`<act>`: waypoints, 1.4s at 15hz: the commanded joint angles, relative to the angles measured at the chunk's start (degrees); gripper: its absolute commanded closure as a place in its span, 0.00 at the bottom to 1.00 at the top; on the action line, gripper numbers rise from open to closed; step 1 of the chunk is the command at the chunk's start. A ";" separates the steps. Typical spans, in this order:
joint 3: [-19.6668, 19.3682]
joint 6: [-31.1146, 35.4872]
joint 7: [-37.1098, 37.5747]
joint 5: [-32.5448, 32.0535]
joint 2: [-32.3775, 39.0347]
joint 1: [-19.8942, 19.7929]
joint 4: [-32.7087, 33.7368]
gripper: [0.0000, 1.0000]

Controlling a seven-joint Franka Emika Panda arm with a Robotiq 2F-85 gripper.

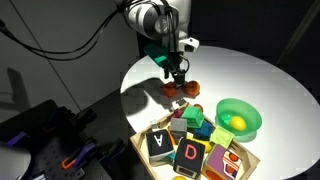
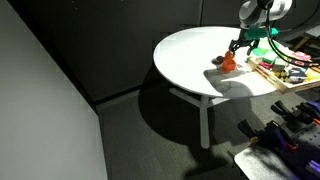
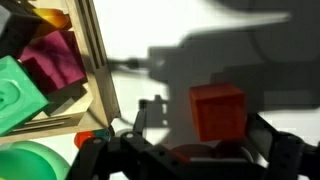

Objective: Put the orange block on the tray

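Note:
The orange block (image 3: 217,110) sits on the white round table (image 1: 250,75), just outside the wooden tray (image 3: 97,70). It also shows in both exterior views (image 1: 181,90) (image 2: 228,62). My gripper (image 3: 203,115) is open and held above the block, with one finger on each side and a gap on the tray side. In both exterior views the gripper (image 1: 177,76) (image 2: 238,51) hangs right above the block. The tray (image 1: 152,152) (image 2: 283,80) holds several coloured blocks and letter cubes.
A green bowl (image 1: 238,119) stands on the table beside the tray, and its rim shows in the wrist view (image 3: 30,162). Green (image 3: 20,95) and magenta (image 3: 55,62) blocks lie in the tray near its edge. Dark equipment stands beside the table.

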 commanded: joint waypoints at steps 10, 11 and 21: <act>-0.44 -0.96 2.60 -0.77 9.36 3.36 9.27 0.00; -0.57 -0.85 2.74 -0.93 9.89 3.59 9.64 0.00; -2.02 -2.65 4.52 -1.36 10.82 4.94 11.27 0.60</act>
